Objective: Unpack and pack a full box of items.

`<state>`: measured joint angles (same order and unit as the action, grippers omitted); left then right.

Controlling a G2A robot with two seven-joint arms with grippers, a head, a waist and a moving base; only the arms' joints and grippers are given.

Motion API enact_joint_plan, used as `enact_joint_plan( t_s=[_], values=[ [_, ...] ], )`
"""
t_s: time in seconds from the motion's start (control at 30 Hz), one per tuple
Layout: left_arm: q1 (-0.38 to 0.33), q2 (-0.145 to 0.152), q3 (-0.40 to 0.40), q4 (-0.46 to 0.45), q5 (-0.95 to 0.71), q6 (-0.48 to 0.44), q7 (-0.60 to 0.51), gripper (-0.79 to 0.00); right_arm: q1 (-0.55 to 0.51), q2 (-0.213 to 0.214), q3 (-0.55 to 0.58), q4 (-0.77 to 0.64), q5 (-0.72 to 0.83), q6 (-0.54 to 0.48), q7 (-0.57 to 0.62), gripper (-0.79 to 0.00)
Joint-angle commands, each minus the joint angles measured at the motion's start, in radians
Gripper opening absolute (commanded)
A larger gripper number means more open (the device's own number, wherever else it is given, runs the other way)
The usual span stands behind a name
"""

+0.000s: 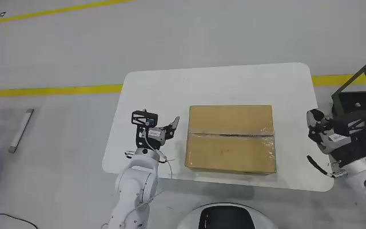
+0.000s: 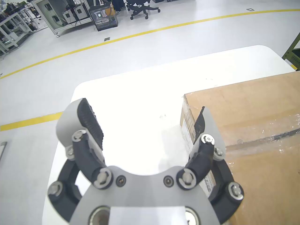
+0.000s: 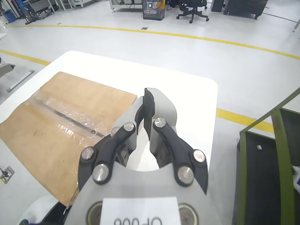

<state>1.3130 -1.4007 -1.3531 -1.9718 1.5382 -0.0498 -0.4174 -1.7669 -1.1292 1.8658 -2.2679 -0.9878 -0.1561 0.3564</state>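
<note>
Top view: rectangular brown cardboard box, flaps shut, crinkled clear tape along the centre seam, sits mid white round-cornered table. Left end effector spread wide, empty, just beside the box. Right end effector closed, ribbed pads together, empty.

The box is shut under clear tape, its contents hidden. The left claw covers part of the label on the box's left end wall. The right claw hides part of its right end. Right of the box, a green frame is cut off at the picture's edge.
</note>
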Motion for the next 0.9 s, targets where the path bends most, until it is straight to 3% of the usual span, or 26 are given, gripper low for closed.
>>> enact_joint_plan(
  t_s=[0.0,0.47,0.87],
  values=[
    [0.0,0.0,0.0,0.0,0.0,0.0,0.0,0.0,-0.001,-0.001,-0.002,0.007,-0.001,0.006,-0.001,-0.785],
    [0.0,0.0,0.0,0.0,0.0,0.0,0.0,0.0,-0.028,-0.007,0.002,0.141,-0.025,-0.013,-0.078,-0.785],
    [0.0,0.0,0.0,0.0,0.0,0.0,0.0,0.0,0.069,-0.011,-0.181,0.312,-0.061,-0.125,-0.117,-0.785]
  ],
)
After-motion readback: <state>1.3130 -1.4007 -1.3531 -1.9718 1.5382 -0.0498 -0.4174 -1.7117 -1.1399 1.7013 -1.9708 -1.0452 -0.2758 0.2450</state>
